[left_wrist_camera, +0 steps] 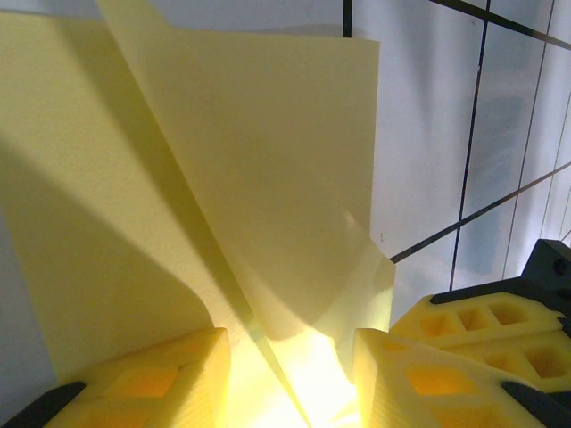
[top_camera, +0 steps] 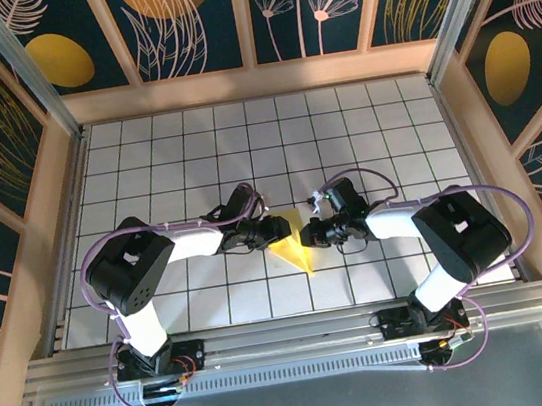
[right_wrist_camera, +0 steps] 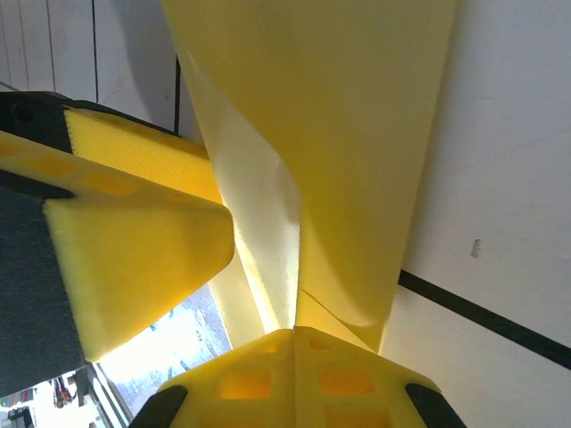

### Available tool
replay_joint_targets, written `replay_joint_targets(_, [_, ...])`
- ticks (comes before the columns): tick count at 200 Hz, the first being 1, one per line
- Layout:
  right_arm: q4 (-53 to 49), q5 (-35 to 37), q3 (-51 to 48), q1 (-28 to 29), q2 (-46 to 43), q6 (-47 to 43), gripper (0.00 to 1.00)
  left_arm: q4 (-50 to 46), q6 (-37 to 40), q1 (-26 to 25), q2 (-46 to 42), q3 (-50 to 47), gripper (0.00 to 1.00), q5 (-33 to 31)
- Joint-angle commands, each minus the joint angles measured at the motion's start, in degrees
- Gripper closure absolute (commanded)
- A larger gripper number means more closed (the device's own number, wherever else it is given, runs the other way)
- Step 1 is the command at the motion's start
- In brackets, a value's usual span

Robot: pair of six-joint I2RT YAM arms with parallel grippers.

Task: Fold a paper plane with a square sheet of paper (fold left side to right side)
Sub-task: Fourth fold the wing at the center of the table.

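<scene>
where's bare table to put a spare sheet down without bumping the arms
Bare: the far half of the table, up to the back wall. A smaller patch lies at the near edge, between the left arm and right arm. Crowded: the middle, where the left gripper and right gripper meet at the paper.

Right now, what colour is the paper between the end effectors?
Pale yellow paper, plain; best in left wrist view.

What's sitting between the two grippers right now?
The folded yellow paper; the top view shows it between the left gripper and the right gripper.
</scene>
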Motion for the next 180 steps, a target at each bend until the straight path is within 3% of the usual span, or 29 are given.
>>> replay_joint_targets(1, [-2.01, 1.77, 1.52, -0.22, 1.00, -1.59, 1.00, -3.00, 0.67, -0.25, 1.90, -1.51, 0.59, -2.67])
replay_joint_targets(180, [-4.34, 3.93, 2.67, -0.22, 1.85, -2.64, 1.00, -3.00, 0.64, -0.25, 1.75, -1.63, 0.58, -2.76])
